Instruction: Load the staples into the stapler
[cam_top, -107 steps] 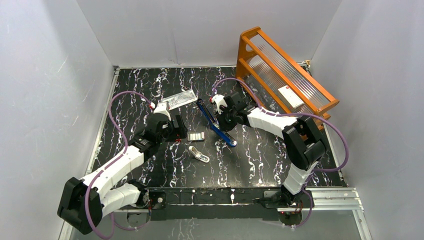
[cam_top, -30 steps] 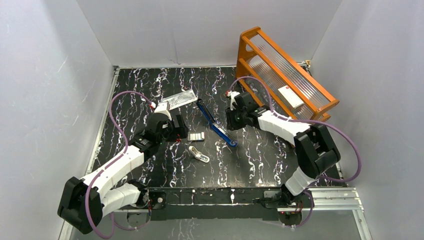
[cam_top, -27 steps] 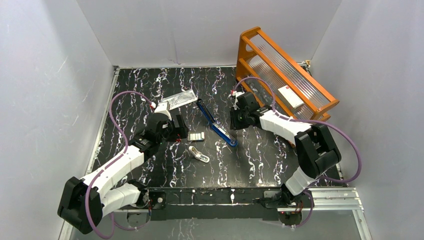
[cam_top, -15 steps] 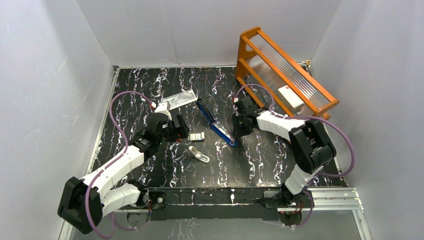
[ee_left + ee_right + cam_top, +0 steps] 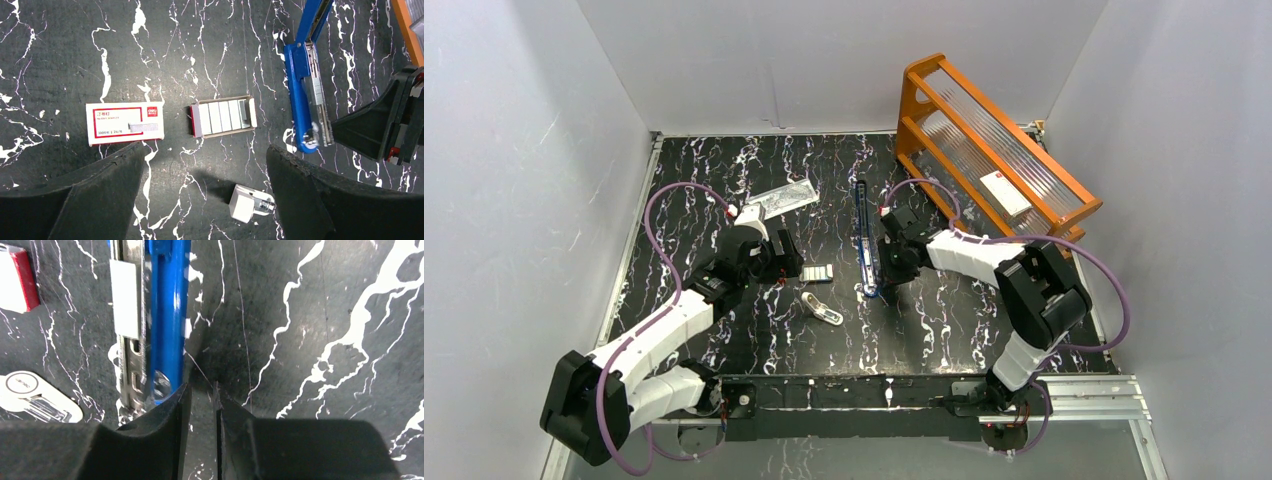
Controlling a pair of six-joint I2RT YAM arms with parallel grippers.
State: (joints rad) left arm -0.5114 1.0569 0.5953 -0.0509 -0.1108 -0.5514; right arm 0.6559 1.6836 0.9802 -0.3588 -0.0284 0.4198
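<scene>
1. Top external view: the small bright blue hinged stapler with black base and silver inner rail point(image 5: 865, 240) lies opened flat near the middle of the desk point(image 5: 724, 170). Its long axis runs from the far edge toward the near edge, only slightly off square.
2. The rail half is the one nearer the near edge. In the left wrist view its channel faces up and its free tip points at that edge, a pose that looks meant to let a strip drop in from above.
3. The right end effector point(image 5: 200, 387) is clenched to a narrow slit with nothing between its fingers. The outer side of one finger point(image 5: 155, 435) touches the stapler's near tip, so it seems to be nudging or bracing rather than gripping.
4. The flat grey metallic block of staples point(image 5: 222, 116), its strips side by side in a shallow cardboard tray, lies just left of the stapler and apart from it. The block's long axis runs parallel to the near edge, crosswise to the rail.
5. The left end effector point(image 5: 204, 150) is released, fingers spread wide and touching nothing. The staples sit just beyond its fingertips, centred on the gap, so it is probably lined up for a pick.
6. A small red-and-white cardboard box point(image 5: 125, 124) lies on the left-edge side of the staples. A small white-silver oblong gadget point(image 5: 251, 205) lies closer to the near edge.
</scene>
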